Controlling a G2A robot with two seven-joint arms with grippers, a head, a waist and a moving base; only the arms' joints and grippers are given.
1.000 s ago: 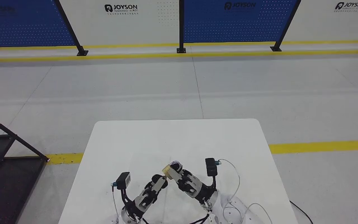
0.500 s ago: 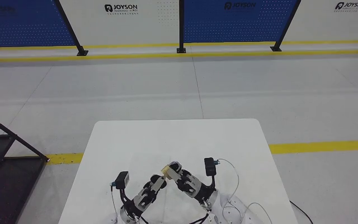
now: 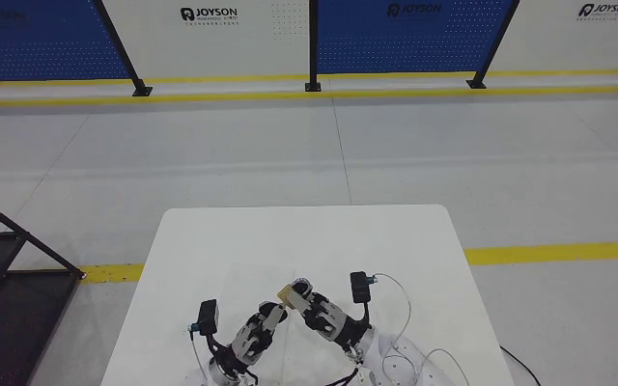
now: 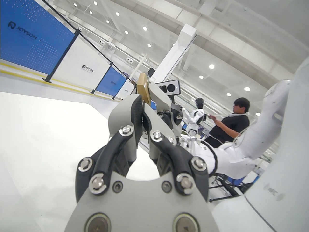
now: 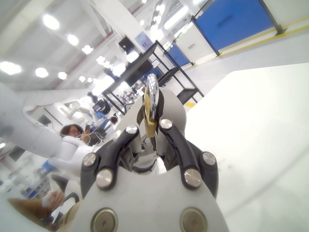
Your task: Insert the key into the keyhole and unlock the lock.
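Both grippers meet tip to tip above the front middle of the white table (image 3: 290, 236). My left gripper (image 3: 279, 307) (image 4: 142, 101) is shut on a small brass key (image 4: 143, 88) (image 3: 286, 290), which sticks out past its fingertips. My right gripper (image 3: 302, 293) (image 5: 152, 113) is shut on a brass padlock (image 5: 150, 127) whose chrome shackle (image 5: 153, 90) (image 3: 303, 285) points away from the wrist. The key tip rests against the lock. The keyhole itself is hidden between the fingers.
A thin white cable (image 3: 401, 307) loops from the right wrist over the table's front right part. A black frame (image 3: 29, 253) stands on the floor left of the table. Blue and white barrier panels (image 3: 406, 34) stand far behind.
The left arm has drawn slightly toward the front edge and turned a little at the wrist. The grippers stay together with key and lock still held.
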